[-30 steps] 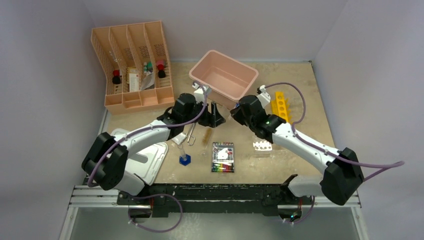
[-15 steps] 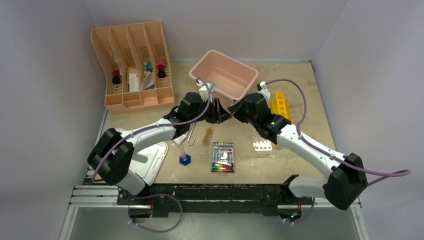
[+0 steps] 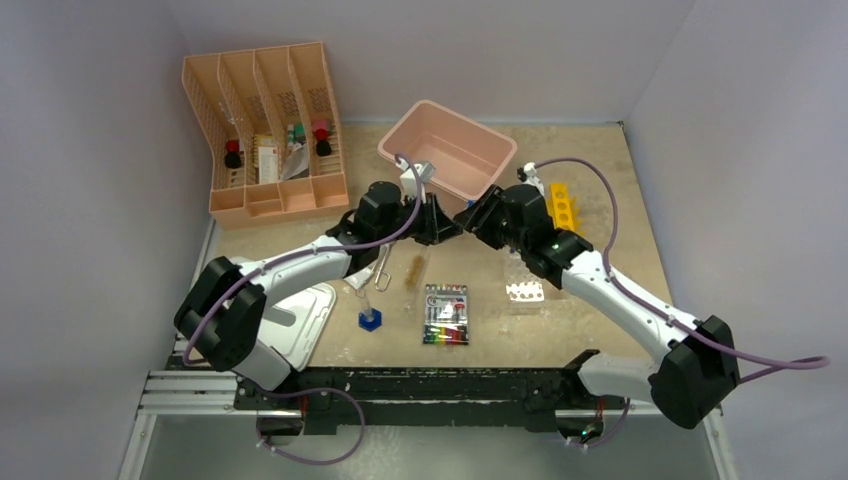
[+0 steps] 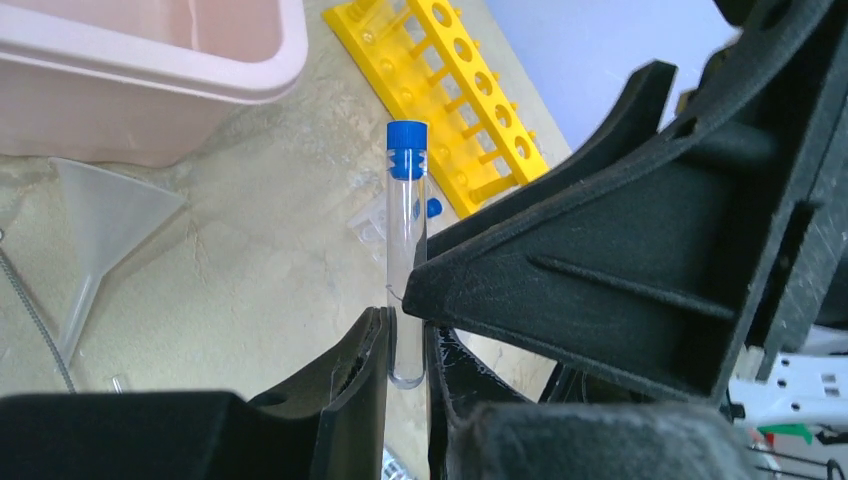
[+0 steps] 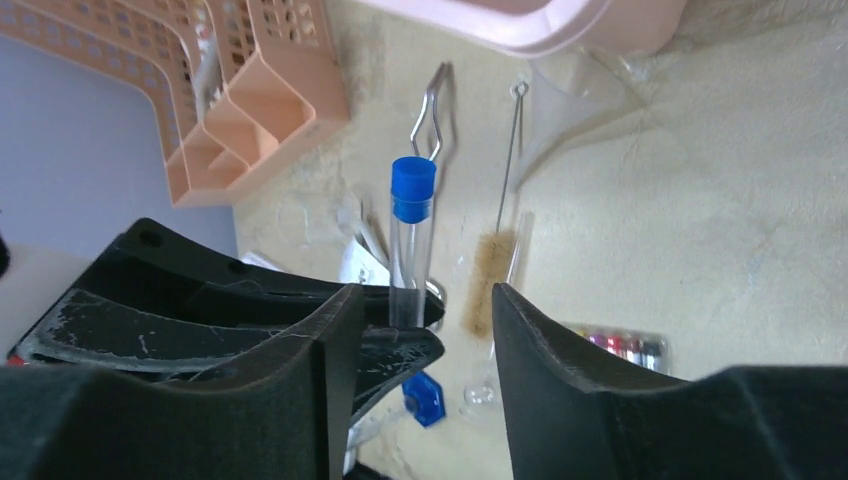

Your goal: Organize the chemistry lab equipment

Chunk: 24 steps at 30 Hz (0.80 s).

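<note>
Both arms reach forward and angle inward, tips meeting just before the pink plastic tub (image 3: 470, 126), the left gripper (image 4: 405, 335) clamped on the base of a blue-capped clear tube (image 4: 406, 230), the right gripper (image 5: 422, 295) spread wide with that tube between its fingers.

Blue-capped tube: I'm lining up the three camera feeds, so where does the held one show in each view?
Left wrist: the blue-capped tube stands at centre frame, its base pinched by the left hand.
Right wrist: the tube is centre-left, cap up, inside the open right hand.
Top external: not discernible; hidden where both hands meet, just below the pink bin.
Shared landmark: the pink bin, in the upper part of every view.
</note>
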Available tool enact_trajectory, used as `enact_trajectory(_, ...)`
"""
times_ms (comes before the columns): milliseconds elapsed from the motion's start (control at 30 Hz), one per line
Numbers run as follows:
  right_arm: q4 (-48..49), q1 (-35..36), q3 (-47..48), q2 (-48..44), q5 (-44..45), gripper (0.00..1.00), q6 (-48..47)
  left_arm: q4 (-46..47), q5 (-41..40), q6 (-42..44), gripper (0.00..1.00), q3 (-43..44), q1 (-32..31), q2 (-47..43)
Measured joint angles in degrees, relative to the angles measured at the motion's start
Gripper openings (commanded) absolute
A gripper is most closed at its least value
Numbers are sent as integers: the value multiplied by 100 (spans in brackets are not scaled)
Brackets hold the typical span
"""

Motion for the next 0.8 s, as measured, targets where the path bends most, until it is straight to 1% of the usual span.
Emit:
enact_trajectory(67, -219, -85, 76, 17, -240, 61, -125, 85, 74, 70, 0, -142, 7, -96)
enact_trajectory(133, -358, -155, 109, -9, -411, 63, -313, 227, 157, 127, 0, -310, 15, -254)
enact_trajectory(267, -570, -289, 192, -212, -802, 65, -708, 306, 374, 236, 0, -391, 15, -527)
enact_trajectory(433, -883, -442, 673, -538, -1147, 64, -1075, 448, 756, 334, 0, -400, 13, -894)
enact_trajectory(533, -964, -540, 946, -636, -1340, 55, -1180, 463, 1054, 472, 0, -404, 13, -1086)
enact_trajectory(600, -1047, -614, 1110, -619, -1526, 45, -1220, 389, 1255, 621, 0, -404, 13, -1182)
enact_trajectory(700, -1182, -713, 1231, -555, -1792, 33, -1209, 114, 1488, 914, 0, -402, 13, -1309)
enact_trajectory(800, -1239, -767, 1193, -555, -2087, 31, -1099, -190, 1598, 1187, 0, -367, 13, -1353)
